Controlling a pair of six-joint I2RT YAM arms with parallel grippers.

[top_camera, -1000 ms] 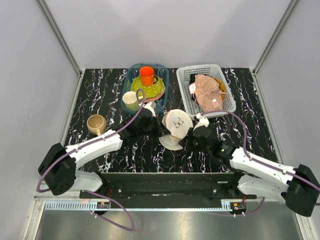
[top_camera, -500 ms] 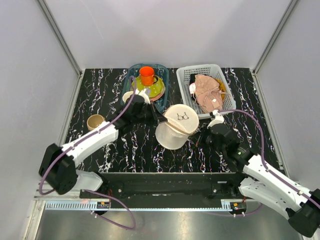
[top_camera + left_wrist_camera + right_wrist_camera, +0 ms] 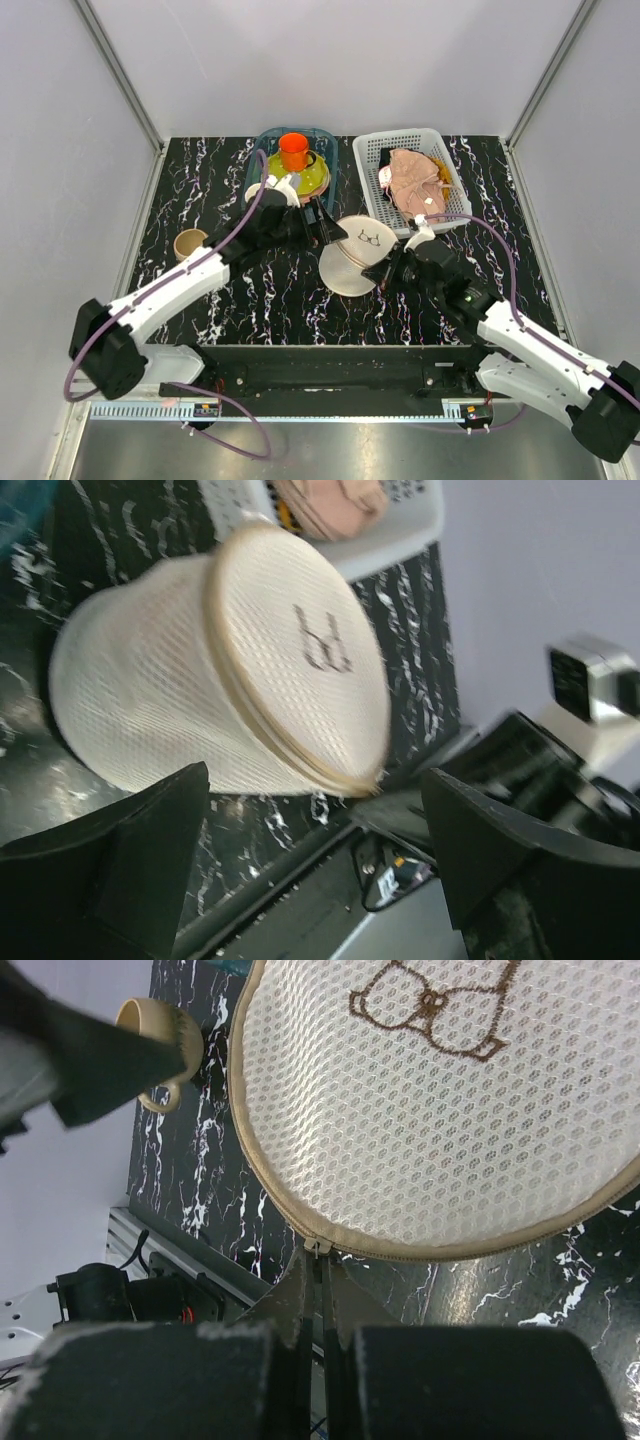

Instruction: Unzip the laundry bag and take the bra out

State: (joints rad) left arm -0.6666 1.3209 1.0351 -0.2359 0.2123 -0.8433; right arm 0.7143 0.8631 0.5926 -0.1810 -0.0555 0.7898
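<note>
The laundry bag (image 3: pixel 356 258) is a cream mesh drum lying tilted on the black marble table, its spectacles-print face (image 3: pixel 368 238) turned up. My left gripper (image 3: pixel 328 226) stands open just left of it. In the left wrist view the laundry bag (image 3: pixel 200 670) lies ahead of the wide-spread fingers (image 3: pixel 120 870), apart from them. My right gripper (image 3: pixel 381 271) is at the bag's near right rim. In the right wrist view that gripper (image 3: pixel 318 1272) is shut on the zipper pull (image 3: pixel 316 1247) at the rim of the round face (image 3: pixel 440 1130). The bra is in the white lattice basket.
A white lattice basket (image 3: pixel 372 190) at the back right holds a pale pink bra (image 3: pixel 415 180). A blue tub (image 3: pixel 325 145) with an orange cup (image 3: pixel 293 150) and green plate sits at the back centre. A beige mug (image 3: pixel 190 243) stands at the left.
My left gripper has opened and let go of the laundry bag. The bag has settled lower and slightly right. My right gripper stays shut at the zipper and has shifted with the bag.
</note>
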